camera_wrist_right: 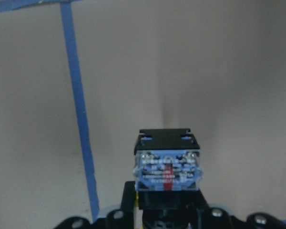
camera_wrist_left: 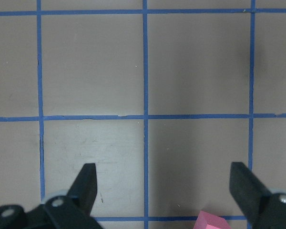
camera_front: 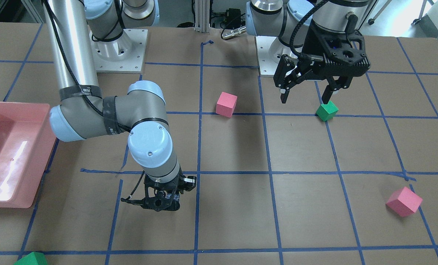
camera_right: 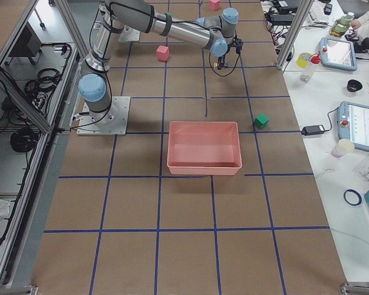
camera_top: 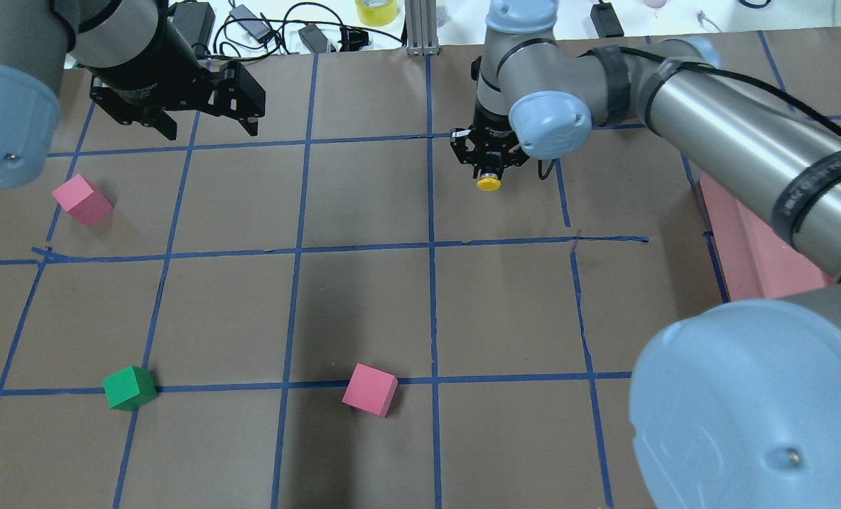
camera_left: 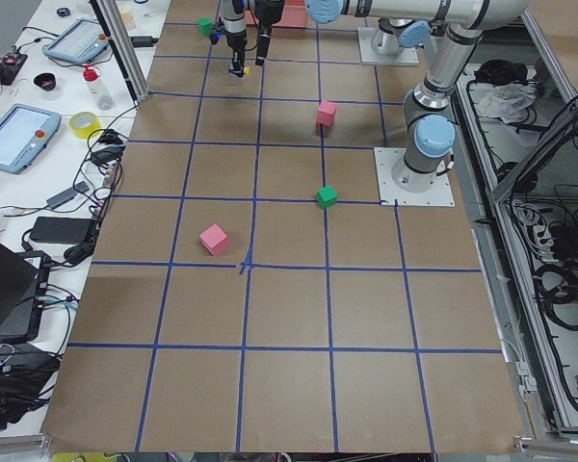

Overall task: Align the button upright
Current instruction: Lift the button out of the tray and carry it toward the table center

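Upper centre of the overhead view: my right hand (camera_top: 489,172) is clamped on the button (camera_top: 489,184), yellow cap showing, close to the counter (camera_top: 364,311). It looks small, rigid and light, so I'd hold its squared black body, not the smooth cap. My left hand (camera_top: 210,131) hangs spread and empty

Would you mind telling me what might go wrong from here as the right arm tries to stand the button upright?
1. The right gripper holds the button with its terminal block toward the wrist camera and its yellow cap showing beside the gripper from overhead. Released like this, it would probably land on its side.
2. The contact points are hidden, so the button may twist when it touches the table.
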Robot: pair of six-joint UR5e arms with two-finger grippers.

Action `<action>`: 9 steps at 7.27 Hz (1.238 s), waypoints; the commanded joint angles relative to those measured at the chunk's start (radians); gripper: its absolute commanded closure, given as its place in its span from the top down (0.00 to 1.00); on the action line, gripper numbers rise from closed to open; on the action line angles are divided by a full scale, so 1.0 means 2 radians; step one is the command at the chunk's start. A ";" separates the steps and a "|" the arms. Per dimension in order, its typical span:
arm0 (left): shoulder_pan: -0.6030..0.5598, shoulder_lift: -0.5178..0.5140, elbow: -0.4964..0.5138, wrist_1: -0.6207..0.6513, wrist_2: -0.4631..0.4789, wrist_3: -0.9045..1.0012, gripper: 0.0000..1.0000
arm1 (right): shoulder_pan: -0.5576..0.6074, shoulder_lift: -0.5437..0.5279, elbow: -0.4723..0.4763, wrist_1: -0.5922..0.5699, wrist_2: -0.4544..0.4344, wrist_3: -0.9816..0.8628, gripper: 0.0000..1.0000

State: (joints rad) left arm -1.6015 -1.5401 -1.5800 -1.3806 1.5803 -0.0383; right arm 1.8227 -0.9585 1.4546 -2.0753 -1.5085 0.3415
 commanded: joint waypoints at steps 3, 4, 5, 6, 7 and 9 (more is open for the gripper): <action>0.000 0.000 0.000 0.000 0.001 0.001 1.00 | 0.050 0.054 -0.032 -0.029 0.002 0.068 0.00; 0.000 -0.002 0.000 0.000 0.003 -0.001 1.00 | 0.050 0.055 -0.033 -0.029 0.002 0.067 0.00; 0.000 -0.004 -0.001 -0.001 0.003 -0.002 1.00 | 0.050 0.055 -0.033 -0.029 0.002 0.062 0.01; 0.000 -0.005 -0.001 -0.001 0.003 -0.003 1.00 | 0.050 0.055 -0.033 -0.030 0.000 0.056 0.89; 0.000 -0.005 -0.007 0.001 0.004 -0.003 1.00 | 0.050 0.051 -0.032 -0.032 -0.001 0.050 0.98; -0.002 0.001 -0.022 0.014 0.004 -0.003 1.00 | 0.050 0.031 -0.029 -0.025 -0.013 0.024 1.00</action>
State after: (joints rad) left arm -1.6029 -1.5460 -1.6077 -1.3695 1.5862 -0.0449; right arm 1.9222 -0.8691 1.3944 -2.1352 -1.5182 0.4266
